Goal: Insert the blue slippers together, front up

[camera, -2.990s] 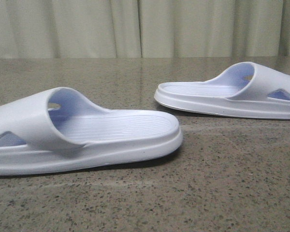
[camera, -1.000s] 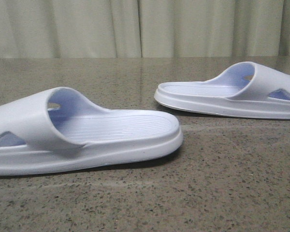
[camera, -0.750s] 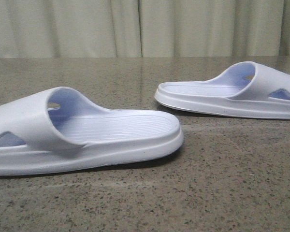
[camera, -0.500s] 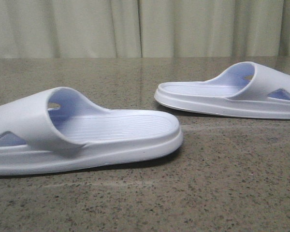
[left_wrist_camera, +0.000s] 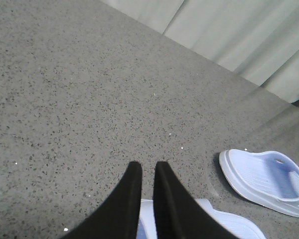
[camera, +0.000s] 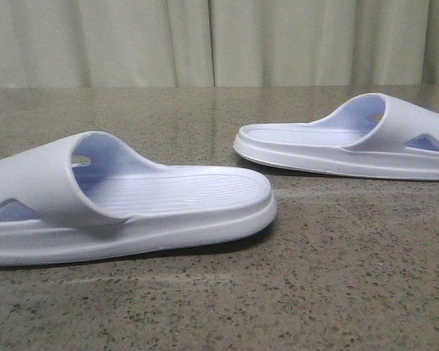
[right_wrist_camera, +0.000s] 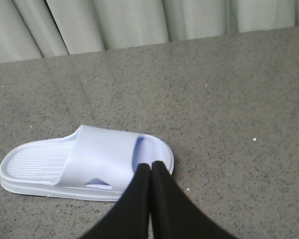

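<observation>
Two blue slippers lie flat and sole-down on the speckled stone table, heels toward each other. The near one is at the left, its strap at the left end. The far one is at the right, its strap at the right end. Neither gripper shows in the front view. My left gripper hangs above the near slipper with a narrow empty gap between its fingers; the other slipper lies beyond. My right gripper is shut and empty, its tips over the strap end of the far slipper.
A pale pleated curtain hangs behind the table's far edge. Bare stone shows between the two slippers and in front of them.
</observation>
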{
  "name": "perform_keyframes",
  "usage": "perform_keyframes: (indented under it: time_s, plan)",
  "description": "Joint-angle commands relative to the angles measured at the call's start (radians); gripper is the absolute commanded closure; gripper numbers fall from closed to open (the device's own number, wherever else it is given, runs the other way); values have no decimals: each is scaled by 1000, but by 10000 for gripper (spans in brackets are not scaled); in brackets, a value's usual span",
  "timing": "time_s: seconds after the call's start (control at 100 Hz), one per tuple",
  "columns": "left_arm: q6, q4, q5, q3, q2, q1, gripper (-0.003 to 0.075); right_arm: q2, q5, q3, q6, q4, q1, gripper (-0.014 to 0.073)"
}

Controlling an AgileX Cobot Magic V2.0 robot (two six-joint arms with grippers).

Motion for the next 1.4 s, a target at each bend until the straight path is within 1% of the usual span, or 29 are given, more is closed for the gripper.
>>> perform_keyframes:
  time_s: [0.0,0.06,0.1,0.12,0.17,0.18,0.19,0.24,0.26,0.29,0.31,0.36,0.48,0.63,0.75,0.99,1.39]
  plan:
    - [-9,-29,-41,-38,17,-5,689,31,-66,-34,6,25,-7,636]
    - [-9,-29,-40,-38,17,-5,640,34,-66,-34,6,34,-7,575]
    - [-9,-29,-36,-38,17,-5,588,39,-66,-34,6,35,-7,494]
    - [-9,-29,-36,-38,17,-5,568,41,-66,-34,6,35,-7,466]
    - [-9,-29,-18,-38,17,-5,471,45,-67,-34,6,39,-7,346]
    - [-9,-29,-15,-38,17,-5,458,45,-67,-34,6,39,-7,346]
    - [-9,-29,-9,-38,17,-5,444,45,-69,-34,6,39,-7,315]
    - [-9,-29,10,-38,17,-5,329,45,-82,-34,6,39,-7,202]
    - [-9,-29,15,-38,17,-5,302,45,-83,-34,6,39,-7,179]
    - [-9,-31,16,-38,17,-5,241,45,-90,-34,6,39,-7,132]
    - [-9,-31,16,-38,17,-5,213,45,-93,-34,6,39,-7,118]
    - [-9,-33,20,-38,17,-5,176,45,-103,-34,6,39,-7,93]
    - [-15,-33,23,-38,17,-5,190,45,-122,-34,6,39,-7,96]
    - [-172,-31,3,11,17,-5,192,45,-123,-34,6,39,-7,96]
    - [-218,-31,-13,65,17,-5,192,45,-123,-34,6,39,-7,96]
    - [-236,-40,-24,116,17,-5,192,45,-125,-34,6,39,-7,96]
    - [-236,-161,-13,185,17,-5,192,45,-125,-34,6,39,-7,96]
